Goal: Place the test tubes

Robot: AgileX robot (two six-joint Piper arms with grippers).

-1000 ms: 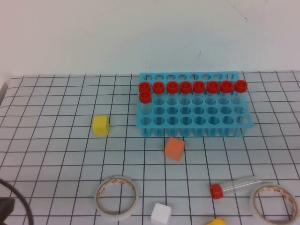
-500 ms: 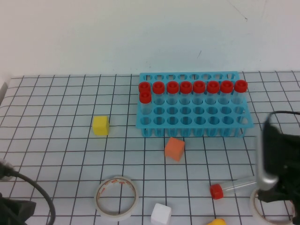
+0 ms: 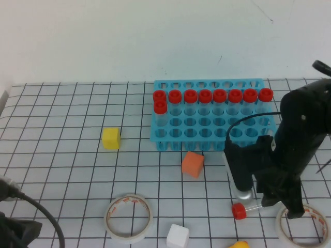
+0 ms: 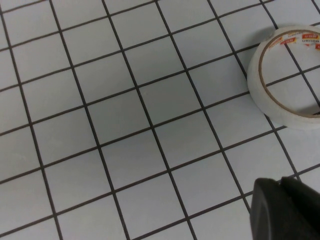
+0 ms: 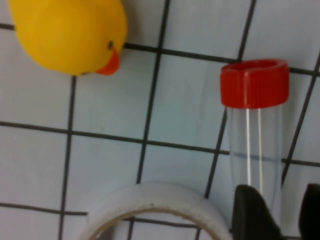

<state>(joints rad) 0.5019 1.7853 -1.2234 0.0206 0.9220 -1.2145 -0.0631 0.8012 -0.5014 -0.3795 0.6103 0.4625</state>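
- The gridded tabletop (image 3: 62,170) carries everything. The task's things sit on its right half.
- The blue test-tube rack (image 3: 214,139) stands at the far right-centre and holds nine red-capped tubes (image 3: 205,96) upright. Eight fill one row and one starts the next row at its left end. These were there earlier, and most of the job is still to do.
- The right gripper (image 5: 279,194) is down over the near right of the tabletop, in front of the rack. Its fingers (image 5: 252,212) are spread, one to each side of the glass, and are not yet pinching it.
- The left gripper (image 4: 285,212) is parked low at the near left corner with its fingers pressed together, holding nothing.
- Two tape rolls lie near the front edge, one left of centre (image 3: 129,217) and one at the far right (image 3: 302,227).
- Yellow (image 3: 110,138), orange (image 3: 192,164) and white (image 3: 177,236) cubes lie scattered and play no part.
- One loose test tube (image 3: 239,211) lies on its side between the white cube and the right roll. What remains is to grip it, lift it and slot it into the rack.
- The high view hides most of that tube behind the arm. The right wrist view shows its cap, its clear body and a rubber duck (image 5: 70,35) just beside it. Only the high view shows the rack.
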